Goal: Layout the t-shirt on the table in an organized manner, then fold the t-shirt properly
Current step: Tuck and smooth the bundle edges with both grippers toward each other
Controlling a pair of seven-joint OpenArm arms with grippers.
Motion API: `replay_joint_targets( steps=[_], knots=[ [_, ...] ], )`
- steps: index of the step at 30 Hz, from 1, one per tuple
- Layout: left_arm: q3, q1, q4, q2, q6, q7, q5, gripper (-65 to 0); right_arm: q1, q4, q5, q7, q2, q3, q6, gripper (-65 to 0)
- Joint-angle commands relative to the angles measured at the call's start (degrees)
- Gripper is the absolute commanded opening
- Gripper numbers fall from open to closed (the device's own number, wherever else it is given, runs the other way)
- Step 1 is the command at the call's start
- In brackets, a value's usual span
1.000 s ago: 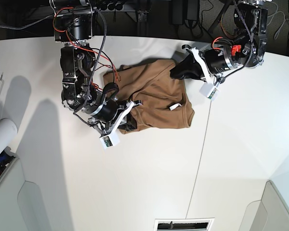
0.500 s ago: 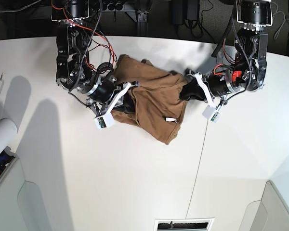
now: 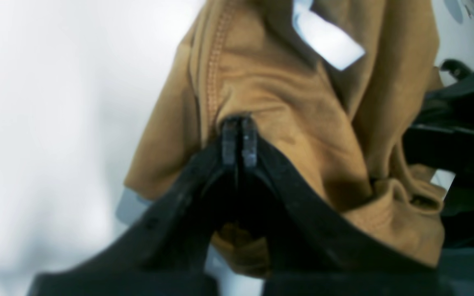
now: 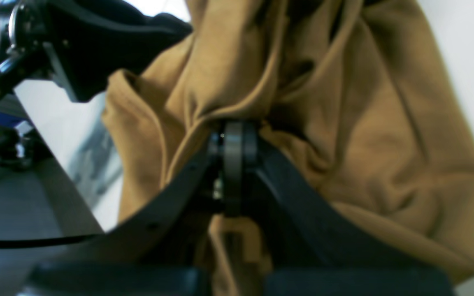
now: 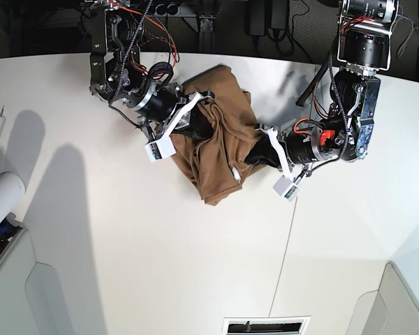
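We hold the bunched t-shirt (image 5: 213, 150) between both end effectors, above the upper middle of the bench (image 5: 160, 265).

In the base view our left end effector (image 5: 255, 155) sits right of centre, clamped on the shirt's right edge; our right end effector (image 5: 199, 124) sits upper left of centre, clamped on a fold at its left side. In the left wrist view the white tag (image 3: 323, 37) shows at the top, above the closed tips. The shirt's lower point hangs toward the frame centre.
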Motion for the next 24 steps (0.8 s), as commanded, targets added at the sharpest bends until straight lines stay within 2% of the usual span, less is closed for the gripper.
replay_joint_targets(
  steps=[1, 9, 13, 18, 24],
  knots=[
    [-0.3, -1.6, 1.3, -0.7, -0.5, -0.8, -1.5, -65.0, 0.7, 2.1, 0.1, 1.5, -0.1, 0.4, 0.7, -65.0],
    [-0.4, -1.2, 11.5, -6.8, -0.5, 0.1, -5.9, -65.0, 1.6, 8.9, -0.9, 1.5, 2.1, 3.0, 0.2, -65.0],
    [-0.4, 0.0, 16.8, -8.8, -0.5, 1.6, -8.7, -65.0, 2.6, 9.8, 1.0, 1.5, 2.7, 3.2, 0.2, -65.0],
    [-0.4, 4.2, 22.0, -8.7, -0.5, 1.7, -9.0, -65.0, 3.2, 10.8, 4.2, 1.5, 2.0, 2.8, 0.3, -65.0],
    [-0.4, 5.4, 22.0, -8.7, -0.5, 1.1, -6.1, -64.8, 5.3, 8.8, 0.2, 2.6, 1.6, 0.0, 0.4, -65.0]
  ],
)
